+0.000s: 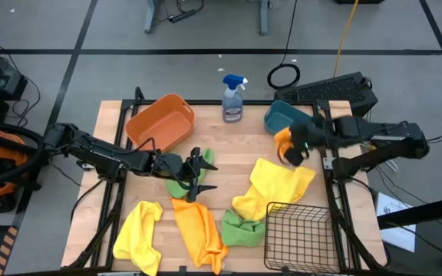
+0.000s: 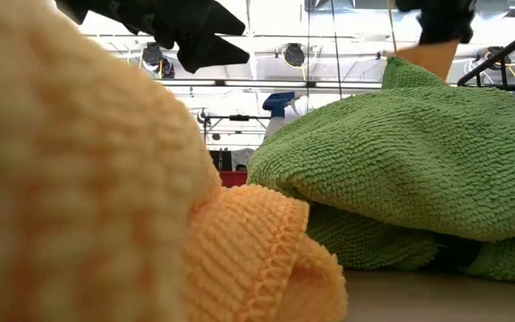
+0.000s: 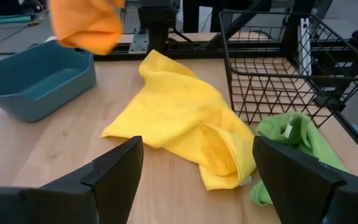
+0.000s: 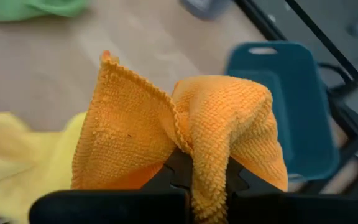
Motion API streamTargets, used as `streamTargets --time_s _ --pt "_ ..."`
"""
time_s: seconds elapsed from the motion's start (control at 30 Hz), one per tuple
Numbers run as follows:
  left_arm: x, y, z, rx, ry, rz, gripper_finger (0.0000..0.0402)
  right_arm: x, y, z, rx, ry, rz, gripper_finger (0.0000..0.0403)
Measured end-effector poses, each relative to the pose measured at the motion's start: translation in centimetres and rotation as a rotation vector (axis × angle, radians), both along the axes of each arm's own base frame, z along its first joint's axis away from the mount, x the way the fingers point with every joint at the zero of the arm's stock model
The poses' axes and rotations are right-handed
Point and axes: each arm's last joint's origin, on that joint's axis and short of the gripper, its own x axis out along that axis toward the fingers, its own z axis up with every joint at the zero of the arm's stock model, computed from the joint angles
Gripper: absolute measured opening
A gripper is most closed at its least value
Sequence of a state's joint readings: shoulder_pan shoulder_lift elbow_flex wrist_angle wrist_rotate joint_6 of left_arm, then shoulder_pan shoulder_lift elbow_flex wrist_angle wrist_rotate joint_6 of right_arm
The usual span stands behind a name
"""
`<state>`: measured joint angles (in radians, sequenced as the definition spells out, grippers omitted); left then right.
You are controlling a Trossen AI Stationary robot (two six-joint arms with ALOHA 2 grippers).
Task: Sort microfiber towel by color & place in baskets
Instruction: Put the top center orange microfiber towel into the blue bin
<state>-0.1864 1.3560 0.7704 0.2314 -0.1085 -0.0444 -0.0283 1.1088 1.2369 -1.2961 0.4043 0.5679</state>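
1. Step in hand: the right claw (image 1: 291,153) carries an orange towel (image 4: 185,134) in the air, just beside the teal bin (image 1: 282,116) at the far right of the desk (image 1: 113,123). Likely headed for a basket.
2. Next move, my guess: get the towel over its bin and let go. Which bin is meant for orange I can't tell; the orange tub (image 1: 159,123) sits at the far left, well apart.
3. Right claw: pressed together, pinching a fold of the orange towel, which hangs bunched.
4. Left claw (image 1: 198,172): spread wide, holding nothing, above a green towel (image 1: 181,184) mid-desk.
5. Remaining on the desk: yellow towel (image 1: 271,188), another yellow towel (image 1: 138,234), another orange towel (image 1: 198,230), another green towel (image 1: 242,230) beside the wire basket (image 1: 301,234).
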Motion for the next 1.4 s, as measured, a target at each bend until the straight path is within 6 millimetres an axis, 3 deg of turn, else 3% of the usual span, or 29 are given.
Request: streamTargets --time_s 0.23,0.43,0.7,1.1,1.27,1.4 --pt "0.0 0.0 0.0 0.007 0.001 -0.002 0.0309 -0.2 -6.0 -0.7 0.044 0.087 -0.087 0.0011" --pt "0.0 0.0 0.0 0.025 0.0 -0.004 0.0309 0.7 -9.8 -1.9 0.068 0.121 -0.067 0.0011" --pt "0.0 -0.1 0.0 0.025 0.002 -0.01 0.0309 2.1 -14.5 -5.8 0.14 0.282 -0.132 0.0012" --pt "-0.3 -1.1 -0.1 0.026 0.011 -0.045 0.0309 4.0 -17.8 -10.5 0.225 0.392 -0.161 0.0044" --pt "-0.4 -1.7 -0.1 0.027 0.013 -0.064 0.0309 4.1 -18.1 -11.1 0.241 0.407 -0.168 0.0051" --pt "-0.5 -2.0 -0.2 0.028 0.014 -0.075 0.0309 4.0 -18.1 -11.1 0.248 0.4 -0.2 0.0086"
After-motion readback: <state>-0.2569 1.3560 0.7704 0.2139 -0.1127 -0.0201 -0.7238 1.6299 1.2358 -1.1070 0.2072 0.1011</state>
